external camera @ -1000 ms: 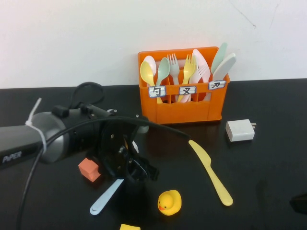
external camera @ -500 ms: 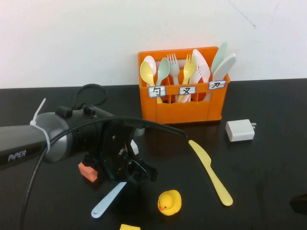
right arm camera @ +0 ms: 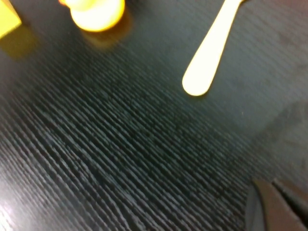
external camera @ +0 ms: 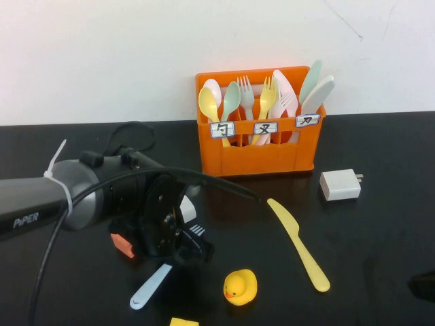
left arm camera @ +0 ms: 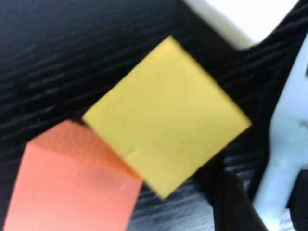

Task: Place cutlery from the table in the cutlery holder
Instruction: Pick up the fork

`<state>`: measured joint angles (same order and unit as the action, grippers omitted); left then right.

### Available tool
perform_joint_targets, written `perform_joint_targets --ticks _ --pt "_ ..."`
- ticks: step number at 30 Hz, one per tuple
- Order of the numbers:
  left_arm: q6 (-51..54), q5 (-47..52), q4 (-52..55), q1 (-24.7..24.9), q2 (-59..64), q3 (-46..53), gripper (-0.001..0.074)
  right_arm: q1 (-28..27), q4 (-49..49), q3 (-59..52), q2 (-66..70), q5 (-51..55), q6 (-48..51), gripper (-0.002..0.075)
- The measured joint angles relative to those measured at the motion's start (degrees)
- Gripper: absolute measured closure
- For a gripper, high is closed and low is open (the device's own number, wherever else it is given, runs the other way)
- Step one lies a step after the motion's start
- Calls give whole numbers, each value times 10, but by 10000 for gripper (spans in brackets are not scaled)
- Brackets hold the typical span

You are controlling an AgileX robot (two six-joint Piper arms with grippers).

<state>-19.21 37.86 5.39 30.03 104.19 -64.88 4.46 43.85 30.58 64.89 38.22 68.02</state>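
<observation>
The left gripper (external camera: 178,246) is closing on the pale blue plastic fork (external camera: 151,286), whose handle points to 7 o'clock. A yellow rubber duck (external camera: 240,286) sits at its 3 o'clock, an orange cube (external camera: 121,244) at 9. The right gripper (external camera: 423,286) is parked at the table's (external camera: 380,231) 4 o'clock edge; it is closed.

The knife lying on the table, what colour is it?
Pale yellow; the knife shows best in the high view, apart from the left gripper and right gripper.

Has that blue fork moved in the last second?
Yes, slightly. The left gripper is over the fork, whose handle tip has crept toward the duck. The right gripper sits parked.
</observation>
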Motion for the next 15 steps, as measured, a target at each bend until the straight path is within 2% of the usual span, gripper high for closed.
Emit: perform_joint_targets --ticks 7,9,13,15 --pt "6 25 7 0 6 -4 500 0 39 0 0 -3 42 728" --pt "7 30 7 0 6 -4 527 0 43 0 0 -4 45 728" --pt "10 36 8 0 6 -4 638 0 44 0 0 -7 48 728" --pt "4 37 9 0 6 -4 638 0 45 0 0 -7 51 728"
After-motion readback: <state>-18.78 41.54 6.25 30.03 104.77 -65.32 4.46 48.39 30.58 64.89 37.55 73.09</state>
